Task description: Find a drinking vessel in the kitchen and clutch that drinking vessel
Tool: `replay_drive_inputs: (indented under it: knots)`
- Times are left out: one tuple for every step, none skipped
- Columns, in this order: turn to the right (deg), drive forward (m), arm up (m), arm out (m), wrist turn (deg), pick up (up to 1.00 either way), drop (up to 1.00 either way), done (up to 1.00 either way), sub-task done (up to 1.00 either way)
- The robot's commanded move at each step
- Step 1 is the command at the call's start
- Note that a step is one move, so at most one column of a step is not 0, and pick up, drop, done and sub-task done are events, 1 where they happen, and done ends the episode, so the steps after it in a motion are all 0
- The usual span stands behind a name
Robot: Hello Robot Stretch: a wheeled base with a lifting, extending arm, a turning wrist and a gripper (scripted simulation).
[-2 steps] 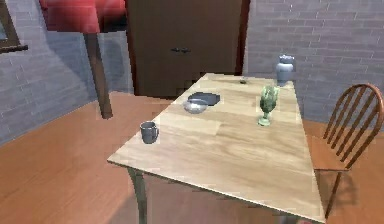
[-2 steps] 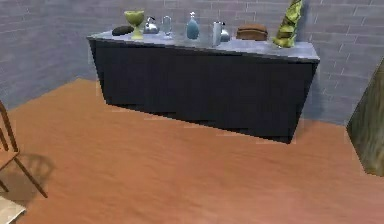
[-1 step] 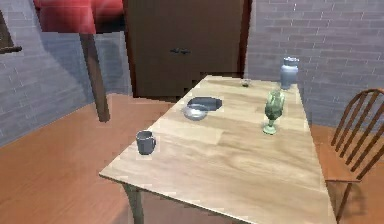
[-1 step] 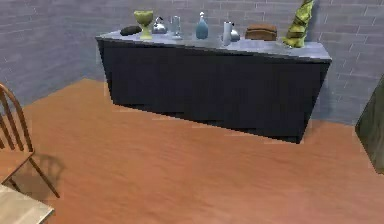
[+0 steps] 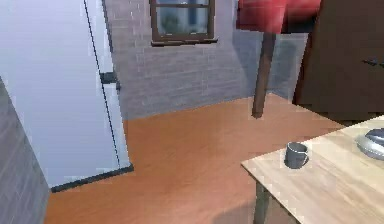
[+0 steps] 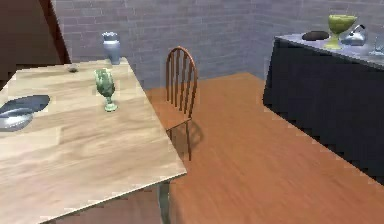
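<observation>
A small grey mug (image 5: 296,154) stands near the corner of a light wooden table (image 5: 330,190) at the forward view's lower right. On the same kind of light wooden table (image 6: 70,150) in the arm side view stands a green stemmed glass (image 6: 106,88), upright, near the table's far side. A pale grey vessel (image 6: 111,46) stands at that table's far end.
A grey bowl (image 6: 18,112) lies at the table's left edge. A wooden chair (image 6: 181,85) stands against the table's right side. A dark counter (image 6: 330,95) carries a green goblet (image 6: 341,28). A closed white fridge (image 5: 60,85) and a red-topped post (image 5: 263,70) stand over bare floor.
</observation>
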Motion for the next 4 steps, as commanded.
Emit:
replay_drive_inputs:
  knots:
    - [-45.0, 0.0, 0.0, 0.0, 0.0, 0.0, 0.0, 0.0, 0.0]
    - [-12.0, 0.0, 0.0, 0.0, 0.0, 0.0, 0.0, 0.0, 0.0]
    - [45.0, 0.0, 0.0, 0.0, 0.0, 0.0, 0.0, 0.0, 0.0]
    - [9.0, 0.0, 0.0, 0.0, 0.0, 0.0, 0.0, 0.0, 0.0]
